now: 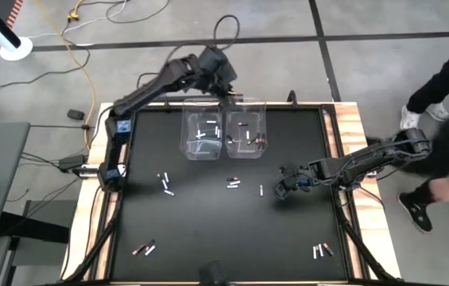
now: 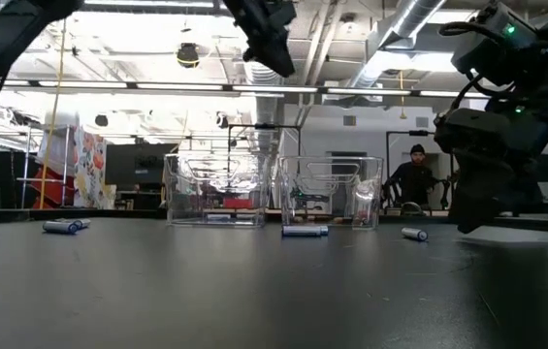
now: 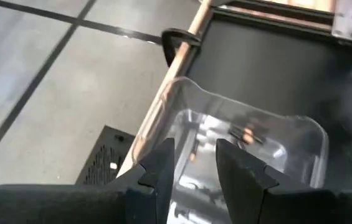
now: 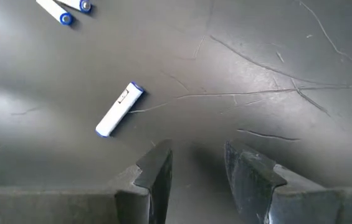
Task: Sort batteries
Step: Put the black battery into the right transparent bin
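Right gripper released, empty, just beside white battery on bench; off-centre approach could roll it. Left gripper over bins, empty.

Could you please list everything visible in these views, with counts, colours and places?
Clear bins: two, transparent plastic, side by side at the mat's far edge, left bin holding white batteries, right bin holding reddish-dark ones.
Loose batteries: several, white and reddish-dark, scattered on the mat; a cluster mid-left, three at centre, three near each front corner; exact count unclear.
Single white battery: one, blue-tipped, lying just ahead of the right gripper.
Table mat: one, black.
People: at least two, dark clothes, standing beyond the table's right side.
Left gripper: empty, narrowly parted, above the right bin.
Right gripper: open, empty, low over the mat's right side.
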Motion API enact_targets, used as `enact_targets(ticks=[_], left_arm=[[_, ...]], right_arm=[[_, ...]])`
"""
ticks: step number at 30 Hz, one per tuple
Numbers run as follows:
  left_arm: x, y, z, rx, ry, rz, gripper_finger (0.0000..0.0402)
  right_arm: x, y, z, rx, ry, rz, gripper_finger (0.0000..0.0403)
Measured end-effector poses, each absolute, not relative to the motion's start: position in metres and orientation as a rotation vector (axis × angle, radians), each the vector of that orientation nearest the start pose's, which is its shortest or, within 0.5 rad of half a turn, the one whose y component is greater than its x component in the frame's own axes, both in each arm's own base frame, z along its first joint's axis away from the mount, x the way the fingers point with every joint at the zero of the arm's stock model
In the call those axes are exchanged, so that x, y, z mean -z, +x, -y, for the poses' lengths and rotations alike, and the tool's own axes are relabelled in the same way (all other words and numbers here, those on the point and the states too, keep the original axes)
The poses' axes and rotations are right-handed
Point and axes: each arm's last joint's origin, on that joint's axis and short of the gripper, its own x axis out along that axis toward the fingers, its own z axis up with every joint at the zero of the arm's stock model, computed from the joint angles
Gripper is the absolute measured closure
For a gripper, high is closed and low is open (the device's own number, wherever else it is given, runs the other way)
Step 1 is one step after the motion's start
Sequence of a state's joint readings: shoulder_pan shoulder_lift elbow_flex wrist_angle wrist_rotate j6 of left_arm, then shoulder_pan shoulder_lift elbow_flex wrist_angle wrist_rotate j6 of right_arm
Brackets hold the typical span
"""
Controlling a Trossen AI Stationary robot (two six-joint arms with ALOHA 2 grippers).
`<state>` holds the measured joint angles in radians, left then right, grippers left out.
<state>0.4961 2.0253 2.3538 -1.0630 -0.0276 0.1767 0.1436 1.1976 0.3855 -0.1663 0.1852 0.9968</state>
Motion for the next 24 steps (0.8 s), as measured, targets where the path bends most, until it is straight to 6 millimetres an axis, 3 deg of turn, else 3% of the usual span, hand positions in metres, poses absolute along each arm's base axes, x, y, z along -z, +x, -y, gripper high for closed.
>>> enact_targets(ticks=[6, 12, 17, 24], left_arm=[[-0.421, 0.349, -0.190, -0.419, -0.010, -0.821, 0.0288], [-0.394, 0.322, -0.180, -0.428, -0.040, -0.860, 0.0288], [-0.368, 0.271, -0.157, -0.470, -0.057, -0.770, 0.0288], [-0.342, 0.186, -0.108, -0.525, -0.149, -0.653, 0.0288]], right_arm=[[-0.133, 0.188, -0.022, 0.532, 0.805, -0.840, 0.0239], [-0.133, 0.188, -0.022, 0.553, 0.846, -0.829, 0.0239], [-0.133, 0.189, -0.022, 0.570, 0.873, -0.819, 0.0239], [-0.133, 0.188, -0.020, 0.609, 0.820, -0.785, 0.0239]])
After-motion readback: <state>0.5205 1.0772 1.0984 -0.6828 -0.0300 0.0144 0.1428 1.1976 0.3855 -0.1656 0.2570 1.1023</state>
